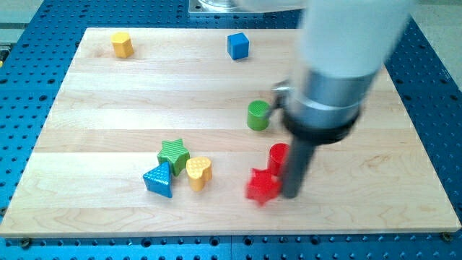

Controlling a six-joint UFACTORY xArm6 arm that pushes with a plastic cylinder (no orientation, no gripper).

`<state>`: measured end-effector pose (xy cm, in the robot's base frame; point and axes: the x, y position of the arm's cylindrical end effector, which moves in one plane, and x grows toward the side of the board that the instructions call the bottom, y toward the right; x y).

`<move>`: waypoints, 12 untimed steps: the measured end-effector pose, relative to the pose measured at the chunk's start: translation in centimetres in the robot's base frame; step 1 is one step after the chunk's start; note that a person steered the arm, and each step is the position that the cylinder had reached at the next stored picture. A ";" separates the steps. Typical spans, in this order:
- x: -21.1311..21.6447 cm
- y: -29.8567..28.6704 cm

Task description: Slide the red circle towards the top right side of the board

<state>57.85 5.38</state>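
no jaws are fitted, so no open or closed state applies; only my tip (291, 193) is seen, set just right of the red star (262, 185) and below the red circle (278, 155), which is partly hidden behind the rod, right of the bench's (108, 108) centre. the star could be dragged along, or the green cylinder (258, 115) struck, if the push is aimed off-centre.

Pale wood-grain table (108, 108) on blue; red circle (277, 157) and star (262, 186), green ribbed star (174, 152), yellow heart (198, 172), blue triangle (159, 178).
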 end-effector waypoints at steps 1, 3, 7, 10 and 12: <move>-3.0 -1.8; -9.3 13.6; -27.6 14.2; -30.3 13.4; -34.6 9.4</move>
<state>23.28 14.81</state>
